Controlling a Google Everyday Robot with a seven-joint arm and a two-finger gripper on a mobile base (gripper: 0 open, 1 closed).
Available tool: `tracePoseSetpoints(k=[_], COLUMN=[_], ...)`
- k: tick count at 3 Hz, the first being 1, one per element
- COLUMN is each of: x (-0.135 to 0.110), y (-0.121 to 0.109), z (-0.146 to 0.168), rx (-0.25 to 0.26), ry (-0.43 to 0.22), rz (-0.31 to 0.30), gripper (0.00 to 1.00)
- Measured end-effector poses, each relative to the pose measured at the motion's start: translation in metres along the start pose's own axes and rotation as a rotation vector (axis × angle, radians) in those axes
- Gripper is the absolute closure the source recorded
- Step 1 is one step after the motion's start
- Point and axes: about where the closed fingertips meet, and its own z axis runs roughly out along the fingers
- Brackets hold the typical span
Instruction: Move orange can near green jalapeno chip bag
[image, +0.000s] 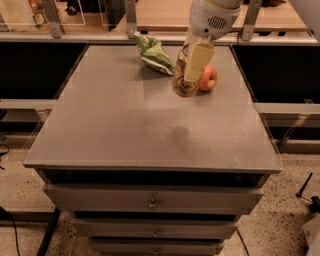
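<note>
mid-carry, i judge: the gripper (190, 74) clasps the can (180, 86) in the air over the bench (100, 125) toward its far right corner, by the apple (210, 79), so next it needs a short move toward the chip bag (155, 54) at the far edge, then lowering.

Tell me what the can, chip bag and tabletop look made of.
The orange can, held by the tool above the far tabletop: probably aluminium, glossy glints. The green jalapeno chip bag: likely foil, shiny wrinkles. The tabletop: matte grey, perhaps laminate.

High front view, gripper (186, 75) top centre
</note>
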Motion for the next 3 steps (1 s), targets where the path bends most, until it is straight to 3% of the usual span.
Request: tracePoseSetpoints(k=[3], x=[-0.042], y=[-0.043], z=[0.047], rx=[0.045], ry=[0.011], rz=[-0.018], gripper=[1.00])
